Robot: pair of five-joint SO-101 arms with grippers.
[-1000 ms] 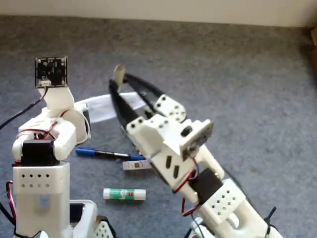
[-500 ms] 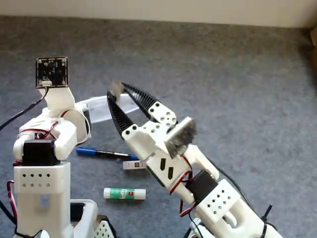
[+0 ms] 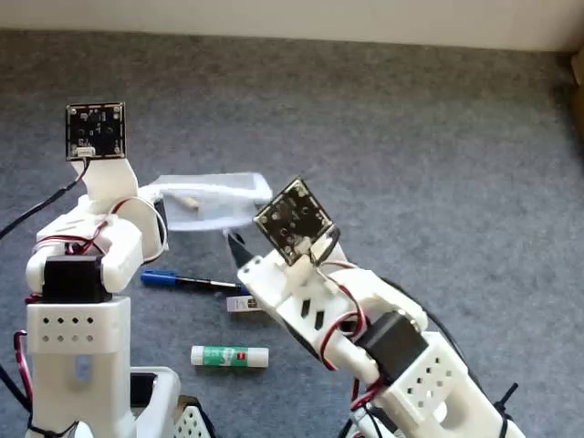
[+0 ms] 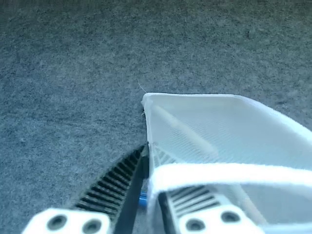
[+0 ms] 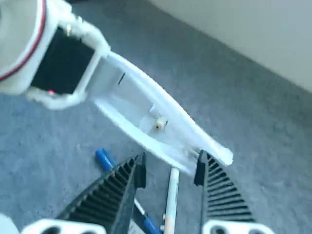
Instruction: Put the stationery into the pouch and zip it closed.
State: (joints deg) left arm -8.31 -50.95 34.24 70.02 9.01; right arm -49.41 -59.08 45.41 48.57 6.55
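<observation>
The clear pouch [image 3: 214, 196] with a white zip edge hangs well above the carpet, and my left gripper [image 4: 146, 152] is shut on its rim. It shows as a mesh bag [image 4: 219, 131] in the left wrist view. A small pale item [image 5: 158, 124] lies inside the pouch [image 5: 141, 105]. My right gripper [image 5: 169, 168] is open, pointing forward and left just in front of the pouch's mouth. A thin white stick [image 5: 169, 200] lies between its fingers without being gripped. A blue pen [image 3: 182, 281], a green-and-white glue stick [image 3: 230, 357] and a small white item [image 3: 239, 304] lie on the carpet.
The left arm's body [image 3: 78, 274] stands at the near left, with its wrist camera [image 3: 94, 131] raised. The right arm's base [image 3: 411, 374] fills the near right. Bare grey carpet [image 3: 438, 137] stretches behind and to the right. A pale wall runs along the far edge.
My right arm swung down from a raised pose to the pouch's mouth, and its fingers came apart. The pale item at its fingertips is gone from them. The left arm stayed still.
</observation>
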